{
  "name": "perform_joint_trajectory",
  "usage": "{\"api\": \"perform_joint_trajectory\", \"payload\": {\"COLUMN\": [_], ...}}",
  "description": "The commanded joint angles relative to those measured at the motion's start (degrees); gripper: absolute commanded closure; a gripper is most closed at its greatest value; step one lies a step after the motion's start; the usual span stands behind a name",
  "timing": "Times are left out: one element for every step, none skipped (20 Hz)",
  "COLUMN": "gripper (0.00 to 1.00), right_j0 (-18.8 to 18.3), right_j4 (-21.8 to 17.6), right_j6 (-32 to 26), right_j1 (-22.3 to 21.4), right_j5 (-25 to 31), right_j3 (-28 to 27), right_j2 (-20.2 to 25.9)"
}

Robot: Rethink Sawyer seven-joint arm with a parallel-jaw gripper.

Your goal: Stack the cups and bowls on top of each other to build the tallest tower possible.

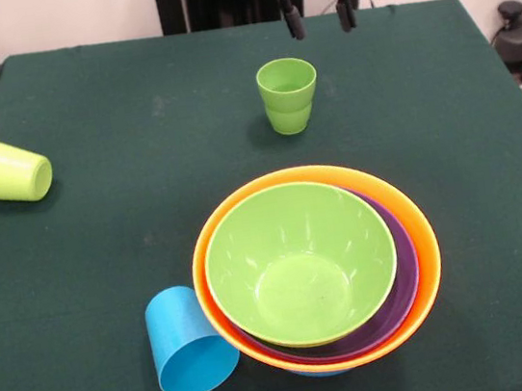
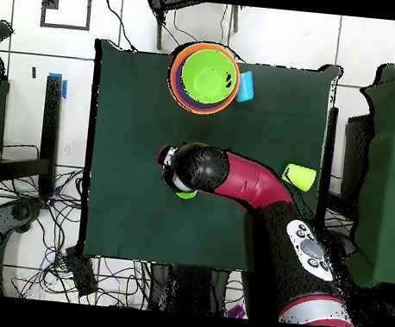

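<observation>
The nested tower [image 1: 316,266] of glossy plastic bowls (green innermost, orange rim outermost) is built. Three cups remain: blue [image 1: 189,344] touching it, ridged green [image 1: 288,94] upright beyond, yellow-green [image 1: 5,171] far off. The tool [image 1: 318,14] hangs open, empty.

**Bright plastics on dark green**

The surface [image 1: 104,256] is deep green cloth. The tower [image 1: 317,270] shows an orange rim, purple inside it, then a lime-green bowl [image 1: 300,263] (faintly ribbed). Cups: ridged green [image 1: 288,95], yellow-green [image 1: 5,171], sky blue [image 1: 189,344]. The arm [image 2: 251,186] is red and black.
</observation>
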Motion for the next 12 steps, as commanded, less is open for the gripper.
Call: {"api": "perform_joint_trajectory", "payload": {"gripper": [0.0, 0.0, 0.0, 0.0, 0.0, 0.0, 0.0, 0.0, 0.0, 0.0, 0.0, 0.0], "right_j0": [0.87, 0.65, 0.67, 0.67, 0.7, 0.91, 0.97, 1.07, 1.02, 0.97, 0.85, 0.76], "right_j4": [-3.48, -3.96, -4.25, -4.8, -5.1, -5.82, -6.37, -7.58, -8.13, -8.68, -9.01, -9.62], "right_j6": [3.44, 3.0, 2.86, 2.63, 2.5, 2.34, 2.14, 1.53, 1.59, 1.64, 1.84, 1.79], "right_j1": [4.34, 5.09, 5.47, 6.36, 6.82, 7.7, 8.13, 9.04, 9.76, 10.47, 11.01, 12.07], "right_j5": [-5.61, -6.26, -6.57, -7.44, -7.76, -8.37, -8.7, -9.08, -9.8, -10.52, -11.12, -11.8], "right_j3": [4.35, 4.39, 4.4, 4.39, 4.32, 3.95, 3.74, 3.15, 2.97, 2.78, 2.71, 2.08], "right_j2": [0.23, 0.19, 0.01, -0.23, -0.45, -0.95, -1.26, -1.81, -2.13, -2.46, -2.6, -2.87]}}
